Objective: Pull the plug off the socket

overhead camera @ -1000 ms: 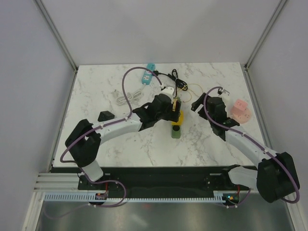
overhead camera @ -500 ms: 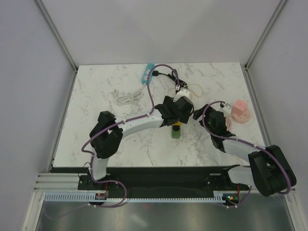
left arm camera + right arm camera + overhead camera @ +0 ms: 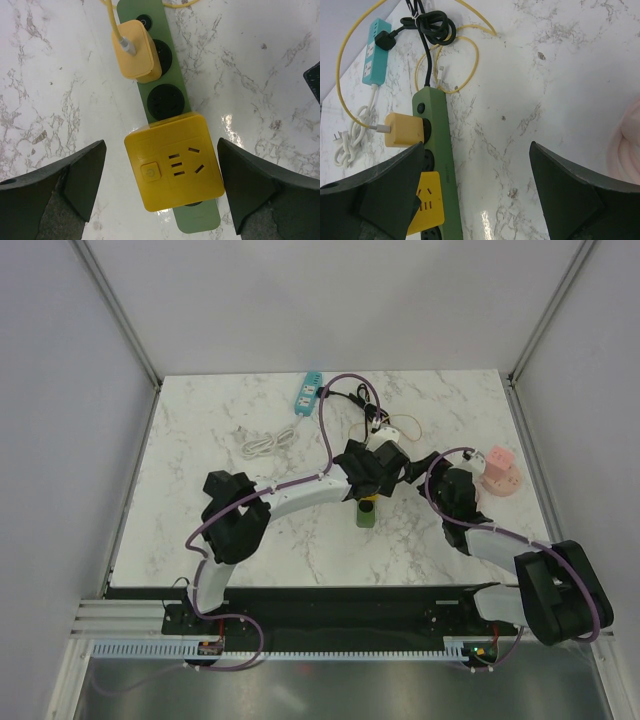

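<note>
Mid-counter (image 3: 200,460), green strip (image 3: 442,140) lies flat. Yellow cube plug (image 3: 172,167) sits seated near one end, yellow charger (image 3: 135,50) further along. Left pincer (image 3: 162,175) is spread wide, straddling the cube, not closed on it. Right pincer (image 3: 477,185) is spread beside the strip, holding nothing.

marble table (image 3: 200,530), green power strip (image 3: 445,150), teal strip (image 3: 307,393)

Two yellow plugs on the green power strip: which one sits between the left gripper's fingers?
The big square yellow adapter with the power button, centred in the open left gripper. The smaller yellow charger with a cable sits ahead of the jaws.
</note>
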Available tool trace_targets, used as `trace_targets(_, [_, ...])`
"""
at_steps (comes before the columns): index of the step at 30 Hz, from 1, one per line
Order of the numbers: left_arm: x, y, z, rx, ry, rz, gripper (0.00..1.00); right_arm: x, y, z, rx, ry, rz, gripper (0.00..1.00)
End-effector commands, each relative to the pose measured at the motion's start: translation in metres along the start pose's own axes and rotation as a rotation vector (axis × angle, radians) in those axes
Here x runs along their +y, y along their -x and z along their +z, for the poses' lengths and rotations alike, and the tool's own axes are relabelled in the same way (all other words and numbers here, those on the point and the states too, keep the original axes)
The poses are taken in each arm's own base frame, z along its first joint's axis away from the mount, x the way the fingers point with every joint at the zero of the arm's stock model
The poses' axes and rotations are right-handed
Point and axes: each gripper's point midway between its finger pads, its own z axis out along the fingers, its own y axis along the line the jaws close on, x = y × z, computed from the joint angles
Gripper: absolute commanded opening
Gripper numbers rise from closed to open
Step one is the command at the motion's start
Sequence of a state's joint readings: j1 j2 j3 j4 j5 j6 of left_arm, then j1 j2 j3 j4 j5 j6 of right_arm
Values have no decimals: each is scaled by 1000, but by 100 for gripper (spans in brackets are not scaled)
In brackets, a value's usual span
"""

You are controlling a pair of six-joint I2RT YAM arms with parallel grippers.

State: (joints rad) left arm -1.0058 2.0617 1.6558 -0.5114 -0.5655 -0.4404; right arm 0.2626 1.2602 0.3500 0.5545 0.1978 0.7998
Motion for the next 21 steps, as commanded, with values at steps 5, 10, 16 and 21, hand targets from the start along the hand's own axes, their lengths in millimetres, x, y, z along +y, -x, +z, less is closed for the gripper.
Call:
trace_targets(5, [4,6,1,-21,60,-14,100,8,1,4,-4,46,20,93])
trace_targets(10, [-8,-11,4,37,-8,-12,98,8,-2,9,19,50,15,93])
trace_targets(16, [-14,-21,7,76,-55,-9,79,20,-18,19,107,109,11,93])
trace_targets(21, [-6,-24,6,87,-85,-46,52,26,-33,26,183,146,25,93])
